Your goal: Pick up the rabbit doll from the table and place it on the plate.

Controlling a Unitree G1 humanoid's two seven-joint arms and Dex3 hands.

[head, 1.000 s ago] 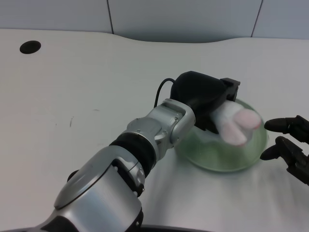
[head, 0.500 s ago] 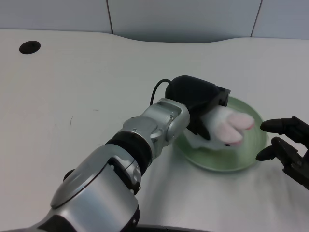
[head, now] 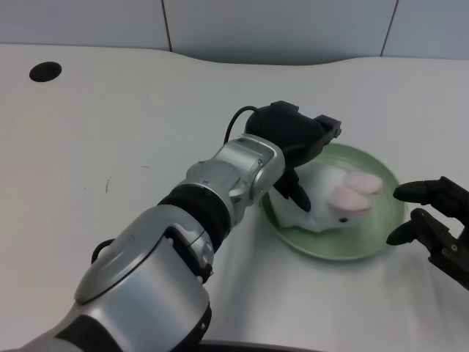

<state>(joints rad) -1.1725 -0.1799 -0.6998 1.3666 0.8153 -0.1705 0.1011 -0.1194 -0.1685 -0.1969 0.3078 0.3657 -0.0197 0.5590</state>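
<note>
The white rabbit doll point(head: 331, 207) with pink ears lies on its side on the green plate point(head: 382, 233), right of the table's middle. My left hand point(head: 293, 143) hangs over the plate's left rim, just up and left of the doll. Its fingers point(head: 297, 193) are spread and point down beside the doll's left end; they no longer wrap it. Whether one finger still touches the doll I cannot tell. The doll's left end is partly hidden by the hand.
My right hand point(head: 438, 220) waits at the picture's right edge, close to the plate's right rim. A black cable point(head: 234, 130) loops off the left wrist. A dark round hole point(head: 45, 71) sits in the white table at far left.
The left hand lowered the doll onto the plate, let it go and drew back to the left. The doll now rests on the plate instead of hanging from the hand.
</note>
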